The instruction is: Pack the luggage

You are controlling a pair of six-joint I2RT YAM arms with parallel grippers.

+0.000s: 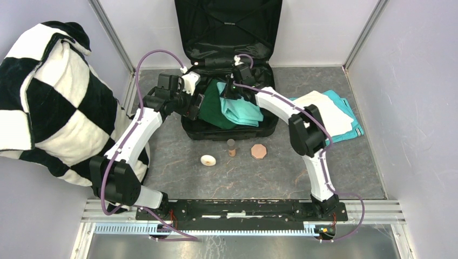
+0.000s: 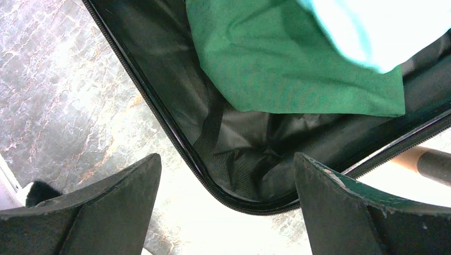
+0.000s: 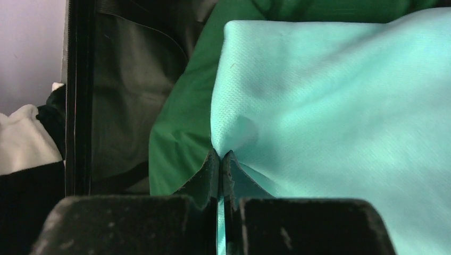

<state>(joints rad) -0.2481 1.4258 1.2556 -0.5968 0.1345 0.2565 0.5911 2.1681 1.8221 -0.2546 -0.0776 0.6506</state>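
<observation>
- Large black hard-shell suitcase [image 1: 237, 133] lies open at the far middle of the grey table [image 1: 178, 172], lid propped against the back wall.
- Inside the base: a dark green cloth [image 1: 213, 105] with a smooth turquoise cloth [image 1: 243, 110] over it.
- Right gripper [image 3: 220, 159] is pinched tight on a fold of the turquoise cloth, fingertips meeting with fabric between them.
- Left gripper [image 2: 226, 156] is spread wide and holds nothing. It hovers above the suitcase's near-left corner.
- Handling, my read: the shell looks rigid and bulky. It is better pushed or lifted at the rim or lid edge than pinched on the ribbed face. Its lining looks slack and offers no firm hold.
- The cloths look light and limp. A pinched fold should drag the rest along, and smooth weave may slip.
- Not yet packed: a folded white-and-teal towel stack [image 1: 329, 116] just right of the suitcase.
- Black-and-white checkered blanket [image 1: 48, 97] hangs at far left.
</observation>
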